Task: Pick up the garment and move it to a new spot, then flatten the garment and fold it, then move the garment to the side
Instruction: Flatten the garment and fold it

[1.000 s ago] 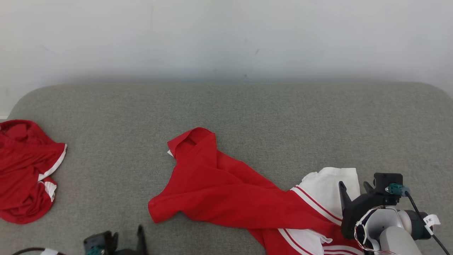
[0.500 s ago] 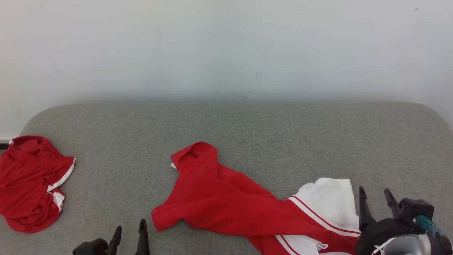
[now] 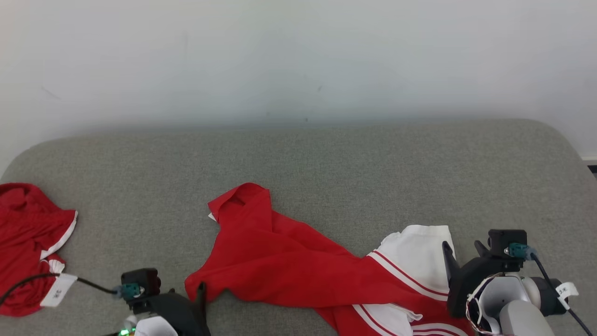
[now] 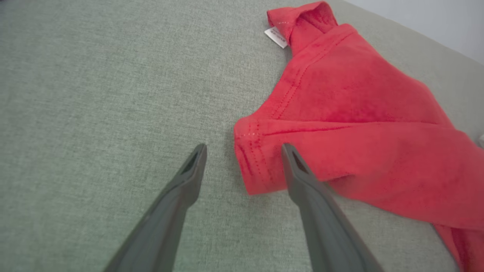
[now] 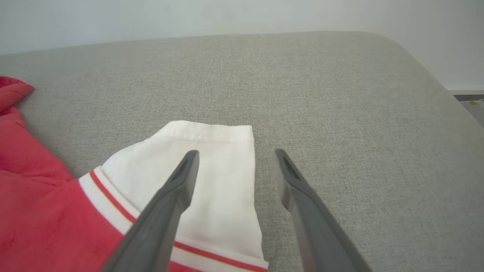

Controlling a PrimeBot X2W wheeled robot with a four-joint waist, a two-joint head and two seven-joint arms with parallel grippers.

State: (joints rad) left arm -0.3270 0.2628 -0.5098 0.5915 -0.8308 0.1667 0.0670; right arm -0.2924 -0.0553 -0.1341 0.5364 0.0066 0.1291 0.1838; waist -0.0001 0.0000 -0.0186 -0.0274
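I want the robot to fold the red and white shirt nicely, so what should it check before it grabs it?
1. Left gripper open: ok, fingers spread apart.
2. Right gripper open: ok, fingers spread apart.
3. Left gripper lined up with the garment: ok, its red corner lies between the fingers.
4. Right gripper lined up: ok, the white sleeve edge lies between the fingers.
5. Fingers touching the cloth: not yet on the right, cannot tell on the left.
6. Second red garment out of the way: ok, it lies apart at the far left of the gray surface.
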